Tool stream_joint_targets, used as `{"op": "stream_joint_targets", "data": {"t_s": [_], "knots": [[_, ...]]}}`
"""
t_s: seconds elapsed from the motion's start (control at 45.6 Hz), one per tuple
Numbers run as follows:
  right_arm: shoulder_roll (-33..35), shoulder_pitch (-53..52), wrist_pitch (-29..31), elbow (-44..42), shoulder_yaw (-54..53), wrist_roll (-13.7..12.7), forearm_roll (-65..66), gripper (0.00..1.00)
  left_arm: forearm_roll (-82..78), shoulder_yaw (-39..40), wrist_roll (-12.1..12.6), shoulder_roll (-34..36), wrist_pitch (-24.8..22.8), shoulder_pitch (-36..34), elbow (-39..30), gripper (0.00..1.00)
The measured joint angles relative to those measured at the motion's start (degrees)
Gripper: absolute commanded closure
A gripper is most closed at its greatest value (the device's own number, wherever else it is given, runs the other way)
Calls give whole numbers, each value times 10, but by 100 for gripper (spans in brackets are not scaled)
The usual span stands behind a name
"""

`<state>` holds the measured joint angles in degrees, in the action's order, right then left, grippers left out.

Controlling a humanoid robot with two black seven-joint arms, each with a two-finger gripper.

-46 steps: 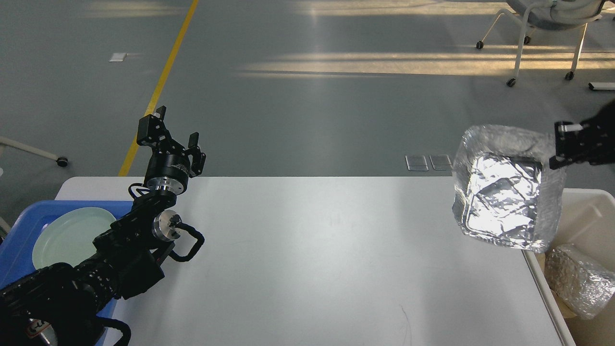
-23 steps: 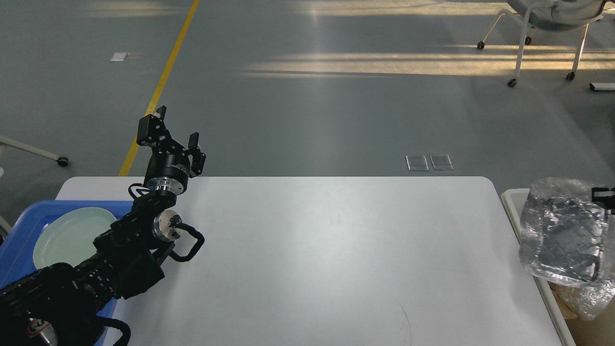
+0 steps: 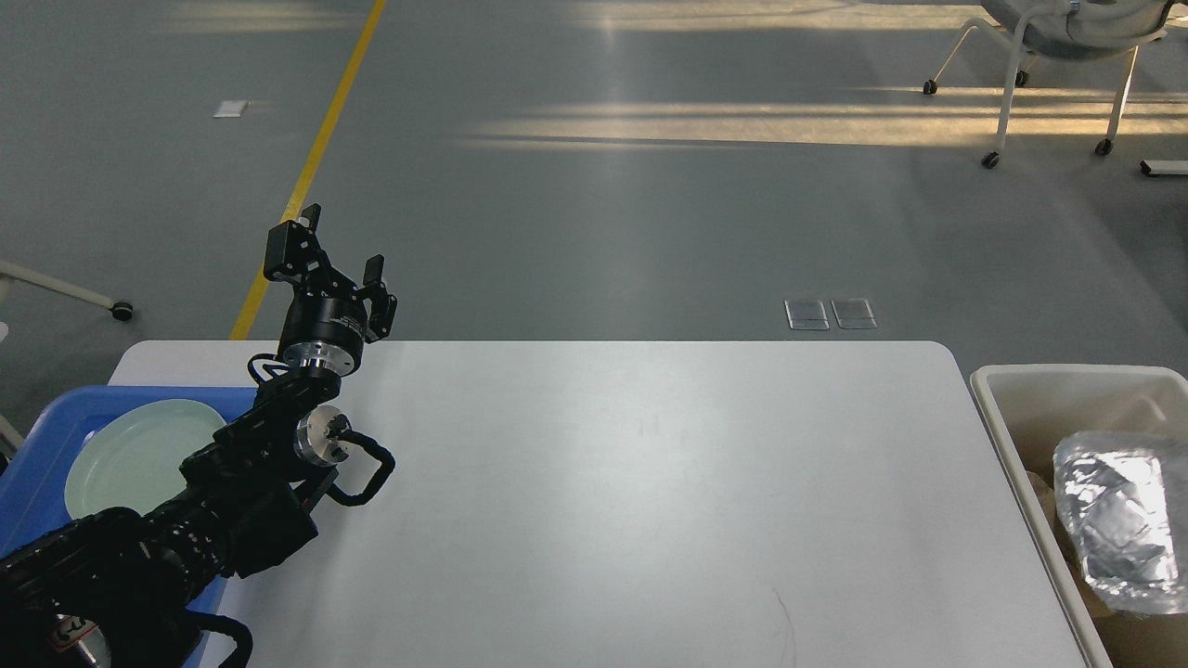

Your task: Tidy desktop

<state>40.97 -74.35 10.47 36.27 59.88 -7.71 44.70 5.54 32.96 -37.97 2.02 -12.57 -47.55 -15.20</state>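
Spanning most of the head view, the desktop [image 3: 650, 501] is a white surface with rounded far corners. The left gripper [image 3: 332, 257] hangs above its far-left corner, fingers spread apart and holding nothing; the black arm runs back over a blue tray [image 3: 42, 436] that holds a pale green plate [image 3: 130, 459] at the left edge. Just beside the right edge sits an off-white bin [image 3: 1012, 436] with crumpled foil [image 3: 1118, 529] inside. Beyond, grey floor with a yellow line [image 3: 316, 148] and a wheeled chair [image 3: 1049, 56]. The right gripper is out of sight.
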Motion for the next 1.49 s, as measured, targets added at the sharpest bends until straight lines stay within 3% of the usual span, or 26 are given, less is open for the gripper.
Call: {"op": "stream_joint_targets", "data": {"t_s": [0.219, 0.373, 0.701, 0.942, 1.227, 1.49], "knots": [[-5, -28, 6, 25, -7, 0, -6, 0, 0, 0, 0, 0, 0, 0, 0, 0], [1, -105, 41, 117, -9, -3, -22, 0, 0, 0, 0, 0, 0, 0, 0, 0], [6, -386, 288, 354, -10, -7, -178, 0, 0, 0, 0, 0, 0, 0, 0, 0], [-13, -594, 429, 434, -10, -7, -309, 0, 0, 0, 0, 0, 0, 0, 0, 0], [-43, -747, 445, 439, -65, -7, -414, 0, 0, 0, 0, 0, 0, 0, 0, 0], [-83, -733, 445, 427, -82, -7, -421, 0, 0, 0, 0, 0, 0, 0, 0, 0]]}}
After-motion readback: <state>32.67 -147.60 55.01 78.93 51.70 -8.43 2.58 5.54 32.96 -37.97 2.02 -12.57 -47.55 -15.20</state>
